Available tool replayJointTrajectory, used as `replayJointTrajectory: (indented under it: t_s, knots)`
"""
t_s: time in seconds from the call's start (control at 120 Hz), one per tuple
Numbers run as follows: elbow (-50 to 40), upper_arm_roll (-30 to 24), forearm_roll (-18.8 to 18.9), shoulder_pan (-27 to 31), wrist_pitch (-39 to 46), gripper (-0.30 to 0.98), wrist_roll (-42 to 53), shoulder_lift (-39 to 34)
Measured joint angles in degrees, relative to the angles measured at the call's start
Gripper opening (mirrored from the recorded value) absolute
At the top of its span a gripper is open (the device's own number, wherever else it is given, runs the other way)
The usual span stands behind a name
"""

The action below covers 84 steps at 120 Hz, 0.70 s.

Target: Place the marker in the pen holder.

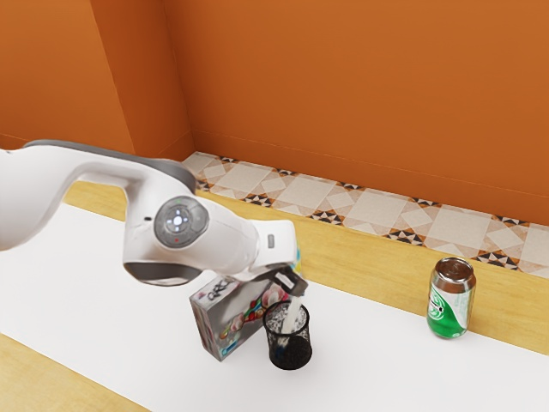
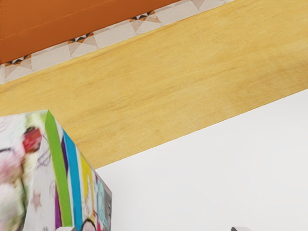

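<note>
The black gripper [image 1: 292, 283] is tilted just above the black mesh pen holder [image 1: 290, 350] in the exterior view. A whitish marker [image 1: 294, 316] slants down into the holder, its upper end close under the gripper. Its lower part is seen only through the mesh. In the wrist view the gripper [image 2: 154, 229] shows as two tips at the lower edge, wide apart, with no marker visible between them; it is open.
A colourful box [image 1: 230, 319] stands right beside the pen holder, under the hand; its striped side [image 2: 72, 178] is near in the wrist view. A green and white can [image 1: 450, 300] stands toward the exterior view's right.
</note>
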Motion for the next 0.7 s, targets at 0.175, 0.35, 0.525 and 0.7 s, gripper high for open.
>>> replayJointTrajectory:
  t_s: [0.175, 0.35, 0.525, 0.7]
  knots:
    - [3.8, 3.4, -8.8, -1.6, -5.2, 0.55, -0.5, -4.5]
    - [36.7, 12.2, -35.7, -2.6, -36.0, 0.63, 2.8, -3.4]
    - [51.9, 28.6, -42.3, -5.1, -61.8, 0.66, 9.6, -1.8]
    - [51.8, 30.4, -43.0, -9.8, -72.9, 0.68, 14.9, -1.6]
